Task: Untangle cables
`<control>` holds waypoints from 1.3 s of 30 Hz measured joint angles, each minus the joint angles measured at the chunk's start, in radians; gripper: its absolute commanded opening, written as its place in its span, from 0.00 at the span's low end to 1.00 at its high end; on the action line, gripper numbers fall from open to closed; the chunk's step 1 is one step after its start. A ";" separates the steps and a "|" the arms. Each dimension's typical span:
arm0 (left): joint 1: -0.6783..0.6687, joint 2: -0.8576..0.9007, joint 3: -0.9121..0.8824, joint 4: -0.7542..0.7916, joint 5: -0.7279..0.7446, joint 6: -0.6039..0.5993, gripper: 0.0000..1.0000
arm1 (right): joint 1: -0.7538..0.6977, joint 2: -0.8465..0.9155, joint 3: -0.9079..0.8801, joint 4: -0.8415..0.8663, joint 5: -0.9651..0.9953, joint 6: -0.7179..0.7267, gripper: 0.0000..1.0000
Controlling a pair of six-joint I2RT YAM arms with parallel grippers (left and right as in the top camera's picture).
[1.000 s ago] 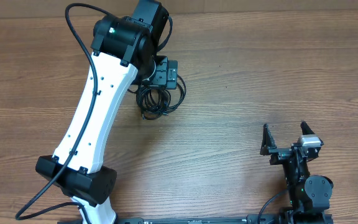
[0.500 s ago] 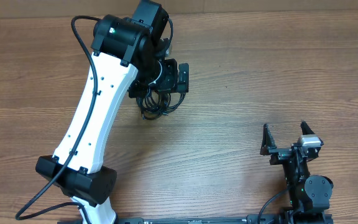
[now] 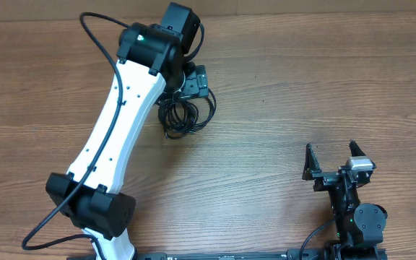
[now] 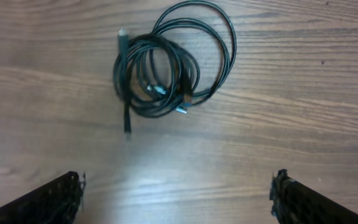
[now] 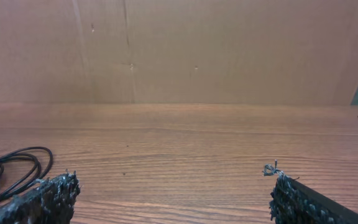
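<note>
Wood-grain bench (image 3: 302, 87) carries the cables (image 4: 166, 68), coiled about halfway back, left of centre, and unshifted. Above them the left fingers (image 4: 48, 199) have been swung slightly, spread wide and empty. The right fingers (image 3: 310, 165), also apart, are parked by the near-right corner. Untangling is judged unstarted.

Lab: wood tbl (image 3: 302, 87), cardboard wall (image 5: 179, 50), robot arms (image 3: 114, 137).

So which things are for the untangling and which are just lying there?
For the job:
- cables, thin black cords coiled in one bundle
- left gripper, open, close to them
- right gripper, open, well away from them

Just there:
- wooden table
- thick black cable running along the left arm
- brown wall behind the table
</note>
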State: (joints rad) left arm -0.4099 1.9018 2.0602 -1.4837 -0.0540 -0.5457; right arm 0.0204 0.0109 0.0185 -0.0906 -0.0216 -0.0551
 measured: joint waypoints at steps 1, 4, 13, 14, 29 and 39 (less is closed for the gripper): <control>0.000 0.000 -0.019 0.022 0.000 0.006 1.00 | 0.000 0.000 0.000 0.001 0.000 0.000 1.00; 0.000 0.000 -0.050 0.071 0.000 0.025 1.00 | 0.000 0.000 0.000 0.001 0.000 0.000 1.00; 0.000 0.000 -0.117 0.124 -0.039 0.071 0.87 | 0.000 0.000 0.000 0.001 0.000 0.000 1.00; 0.000 0.000 -0.130 0.122 -0.044 0.076 0.88 | 0.000 0.000 0.000 0.000 0.000 0.000 1.00; 0.000 0.000 -0.332 0.262 -0.060 0.263 0.82 | 0.000 0.000 0.000 0.001 0.000 0.000 1.00; 0.000 0.000 -0.388 0.371 -0.063 0.439 0.78 | 0.000 0.000 0.000 0.000 0.000 0.000 1.00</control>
State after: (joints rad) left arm -0.4099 1.9022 1.6718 -1.1126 -0.1173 -0.1070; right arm 0.0204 0.0109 0.0185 -0.0902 -0.0216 -0.0555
